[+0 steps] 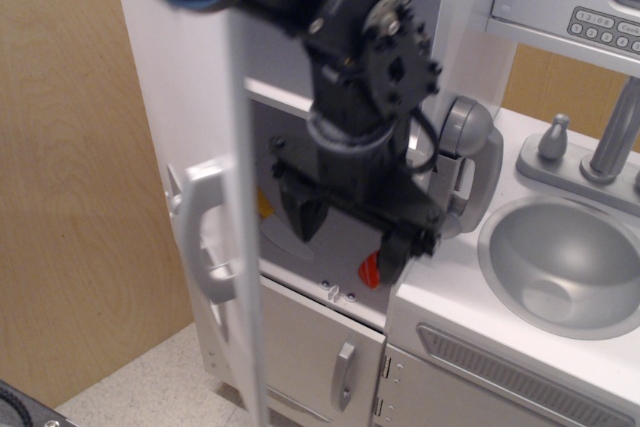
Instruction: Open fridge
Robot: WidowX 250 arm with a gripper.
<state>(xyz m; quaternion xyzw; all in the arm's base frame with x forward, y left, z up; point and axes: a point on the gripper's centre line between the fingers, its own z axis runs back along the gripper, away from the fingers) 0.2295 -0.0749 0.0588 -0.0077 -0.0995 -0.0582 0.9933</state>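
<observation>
The white fridge door [236,147] is swung wide open and shows almost edge-on at the left. Its long silver handle [205,237] faces left. The grey fridge interior [290,137] with a white shelf [282,97] is exposed. My black gripper [348,232] hangs in front of the opening, just right of the door edge. Its two fingers are spread apart and hold nothing. A red item [370,269] lies on the fridge floor behind the right finger. The ice-dispenser panel is hidden.
A small white door with a short silver handle [344,375] sits below the fridge. A grey sink [565,262] and faucet [612,137] are at the right, a microwave keypad [600,25] above, and a wooden wall [70,167] at the left.
</observation>
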